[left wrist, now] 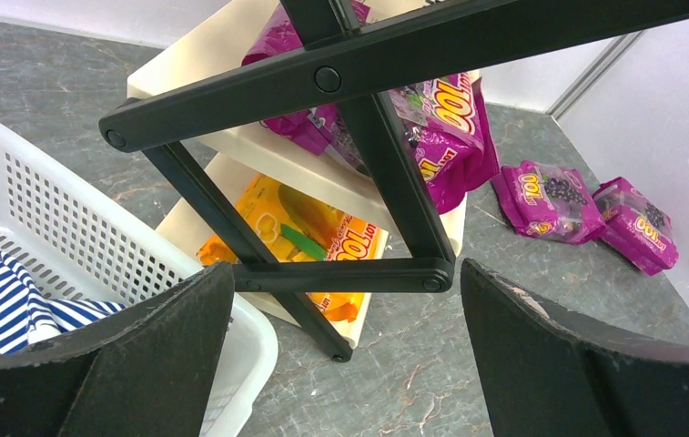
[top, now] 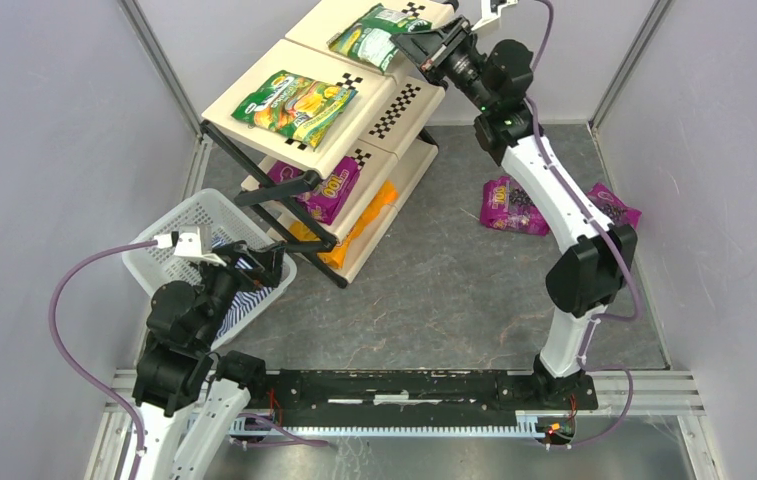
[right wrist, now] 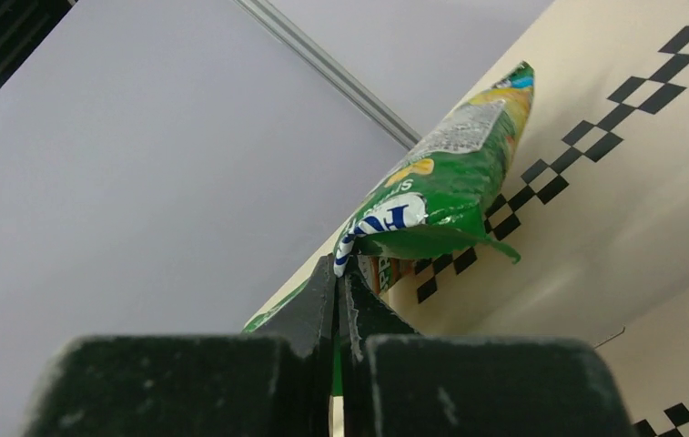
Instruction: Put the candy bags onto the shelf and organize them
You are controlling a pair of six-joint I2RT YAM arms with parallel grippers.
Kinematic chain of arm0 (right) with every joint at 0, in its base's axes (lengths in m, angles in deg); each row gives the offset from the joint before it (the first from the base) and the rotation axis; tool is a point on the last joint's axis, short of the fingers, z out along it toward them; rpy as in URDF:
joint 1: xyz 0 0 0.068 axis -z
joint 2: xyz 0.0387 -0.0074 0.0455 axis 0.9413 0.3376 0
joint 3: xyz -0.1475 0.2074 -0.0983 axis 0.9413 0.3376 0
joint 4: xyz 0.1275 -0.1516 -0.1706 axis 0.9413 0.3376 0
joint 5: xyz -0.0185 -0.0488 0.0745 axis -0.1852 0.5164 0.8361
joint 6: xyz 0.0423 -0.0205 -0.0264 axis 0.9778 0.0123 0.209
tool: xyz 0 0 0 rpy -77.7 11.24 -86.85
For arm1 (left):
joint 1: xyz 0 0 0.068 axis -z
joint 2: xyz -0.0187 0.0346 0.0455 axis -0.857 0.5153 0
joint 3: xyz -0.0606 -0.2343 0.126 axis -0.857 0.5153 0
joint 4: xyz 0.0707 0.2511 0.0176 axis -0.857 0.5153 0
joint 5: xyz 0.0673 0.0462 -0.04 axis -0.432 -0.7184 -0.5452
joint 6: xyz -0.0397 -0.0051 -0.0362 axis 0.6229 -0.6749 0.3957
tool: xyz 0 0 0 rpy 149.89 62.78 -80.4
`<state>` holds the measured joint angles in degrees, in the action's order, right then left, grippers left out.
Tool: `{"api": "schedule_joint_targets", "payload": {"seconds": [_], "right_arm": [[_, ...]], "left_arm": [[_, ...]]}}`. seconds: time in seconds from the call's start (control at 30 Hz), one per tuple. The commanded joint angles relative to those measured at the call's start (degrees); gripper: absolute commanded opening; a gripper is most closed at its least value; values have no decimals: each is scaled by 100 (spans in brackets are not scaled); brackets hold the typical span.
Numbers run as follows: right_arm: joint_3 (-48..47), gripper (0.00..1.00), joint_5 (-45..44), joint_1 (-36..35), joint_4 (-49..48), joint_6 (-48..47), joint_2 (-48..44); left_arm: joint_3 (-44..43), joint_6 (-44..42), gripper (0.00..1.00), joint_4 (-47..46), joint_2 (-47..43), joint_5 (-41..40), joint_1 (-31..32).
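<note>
1. Green candy bag (right wrist: 450, 182) is tilted up over the far top panel of the shelf (top: 284, 62). The right gripper (right wrist: 340, 273) has one edge of it, fingers clamped tight.
2. Another green bag (top: 296, 105) lies flat on the shelf's near top panel.
3. Purple bag (top: 329, 190) on the middle tier, orange bag (top: 354, 235) on the bottom one.
4. Two more purple bags (top: 514, 205) are on the floor right of the shelf.
5. Left gripper (left wrist: 345, 273) hangs wide open and empty over the basket (top: 179, 225) at the shelf's front-left.
</note>
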<state>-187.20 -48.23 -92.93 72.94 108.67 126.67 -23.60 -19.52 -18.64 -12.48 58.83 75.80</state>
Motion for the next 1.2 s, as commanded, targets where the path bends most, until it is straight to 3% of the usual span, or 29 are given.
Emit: {"api": "schedule_joint_targets", "payload": {"seconds": [0.0, 0.7, 1.17], "right_arm": [[-616, 0, 221, -128, -529, 392, 241], [-358, 1, 395, -345, -669, 392, 574], [-95, 14, 167, -431, -811, 472, 544]], "left_arm": [[-30, -325, 100, -143, 106, -82, -34], [-28, -316, 100, -133, 120, -149, -30], [-27, -314, 100, -140, 103, -155, -32]]}}
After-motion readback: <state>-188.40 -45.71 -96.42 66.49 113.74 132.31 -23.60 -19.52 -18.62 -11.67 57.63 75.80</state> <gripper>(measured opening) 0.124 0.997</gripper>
